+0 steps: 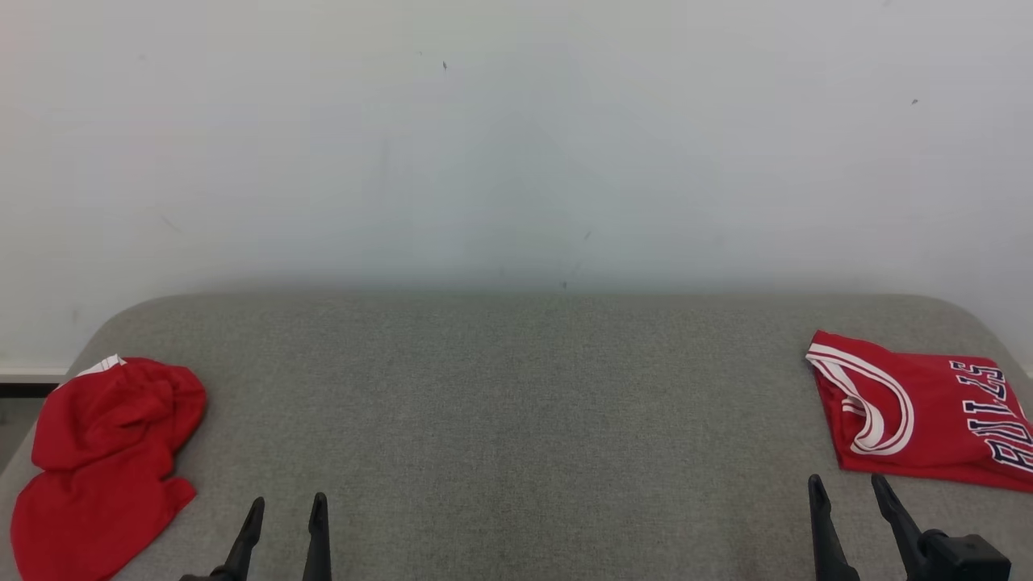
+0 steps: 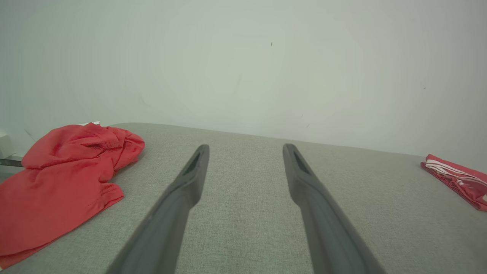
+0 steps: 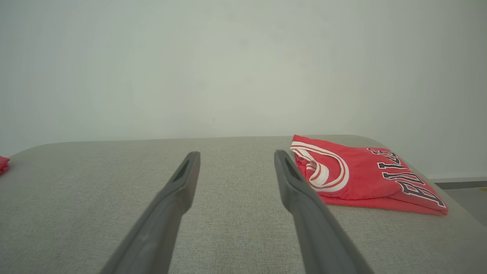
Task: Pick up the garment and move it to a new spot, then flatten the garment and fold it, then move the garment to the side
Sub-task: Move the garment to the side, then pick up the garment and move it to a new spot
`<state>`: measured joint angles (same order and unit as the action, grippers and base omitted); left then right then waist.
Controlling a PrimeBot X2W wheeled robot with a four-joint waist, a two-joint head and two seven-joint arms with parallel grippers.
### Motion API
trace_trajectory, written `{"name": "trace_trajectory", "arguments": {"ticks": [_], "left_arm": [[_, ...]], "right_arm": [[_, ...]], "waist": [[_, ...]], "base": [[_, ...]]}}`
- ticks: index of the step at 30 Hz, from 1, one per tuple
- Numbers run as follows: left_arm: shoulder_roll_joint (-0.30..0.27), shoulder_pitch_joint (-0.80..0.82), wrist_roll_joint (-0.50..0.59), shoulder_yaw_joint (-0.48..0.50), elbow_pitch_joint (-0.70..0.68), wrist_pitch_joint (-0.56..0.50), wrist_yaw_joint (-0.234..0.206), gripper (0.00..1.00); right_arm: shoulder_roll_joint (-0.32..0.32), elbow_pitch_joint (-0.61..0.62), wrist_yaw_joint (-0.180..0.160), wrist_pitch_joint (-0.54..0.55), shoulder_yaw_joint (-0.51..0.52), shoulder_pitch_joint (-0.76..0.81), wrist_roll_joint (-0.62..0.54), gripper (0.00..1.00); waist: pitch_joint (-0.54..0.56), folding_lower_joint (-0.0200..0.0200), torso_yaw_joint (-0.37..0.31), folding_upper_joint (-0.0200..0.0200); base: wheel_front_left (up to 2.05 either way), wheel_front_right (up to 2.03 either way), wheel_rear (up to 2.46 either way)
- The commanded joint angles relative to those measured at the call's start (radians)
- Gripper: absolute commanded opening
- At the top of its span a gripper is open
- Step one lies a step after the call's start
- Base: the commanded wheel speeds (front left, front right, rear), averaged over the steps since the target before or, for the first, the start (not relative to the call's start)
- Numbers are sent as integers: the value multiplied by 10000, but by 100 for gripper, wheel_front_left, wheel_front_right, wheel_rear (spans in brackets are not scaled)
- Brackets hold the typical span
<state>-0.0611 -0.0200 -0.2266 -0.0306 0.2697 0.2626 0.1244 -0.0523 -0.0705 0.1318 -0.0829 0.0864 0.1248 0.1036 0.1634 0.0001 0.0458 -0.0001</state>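
A grey, cloth-covered worktop (image 1: 516, 420) with rounded far corners stands against a pale wall (image 1: 516, 145).

The garment (image 1: 105, 452) lies crumpled at the worktop's left edge, a plain red heap with a strip of white at its far end. In the left wrist view the garment (image 2: 64, 179) shows bunched folds and a stitched hem, lying left of the fingers and apart from them.

At the far right edge lies a red jersey (image 1: 928, 411), folded flat, its white-striped neckline turned toward the middle and dark lettering (only part of it readable) running along its right side. The right wrist view shows the jersey (image 3: 365, 179) just right of that gripper's right finger; whether they touch cannot be told from there, but the head view shows the jersey beyond the fingertips.

The left gripper (image 1: 288, 500) sits at the near left, fingers spread and nothing between them; the left wrist view shows bare worktop in the gap of the left gripper (image 2: 246, 147). The right gripper (image 1: 846, 482) sits at the near right, likewise released and empty, its fingers parted over grey cloth in its own view (image 3: 237, 153).

The two red pieces lie well apart, at opposite ends.
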Motion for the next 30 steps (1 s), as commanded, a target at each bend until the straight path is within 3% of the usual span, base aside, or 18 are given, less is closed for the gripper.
{"name": "trace_trajectory", "arguments": {"ticks": [1,16,21,30], "left_arm": [[8,45,-13,59,35,44,50,100],[-148,225,12,3,37,44,63,100],[-290,191,-12,190,-13,44,65,100],[-574,136,118,330,-113,44,64,100]], "right_arm": [[22,-38,-25,-64,-41,57,68,100],[27,-298,-25,-125,-237,-149,353,100],[26,-362,-25,-153,-432,-34,548,100],[25,-680,-25,-468,-740,-166,941,100]], "waist": [[-37,-1,-52,1],[-80,-1,331,1],[-120,-1,1017,1],[-65,-1,3047,1]], "base": [[0,0,0],[0,0,0],[0,0,0],[0,0,0]]}}
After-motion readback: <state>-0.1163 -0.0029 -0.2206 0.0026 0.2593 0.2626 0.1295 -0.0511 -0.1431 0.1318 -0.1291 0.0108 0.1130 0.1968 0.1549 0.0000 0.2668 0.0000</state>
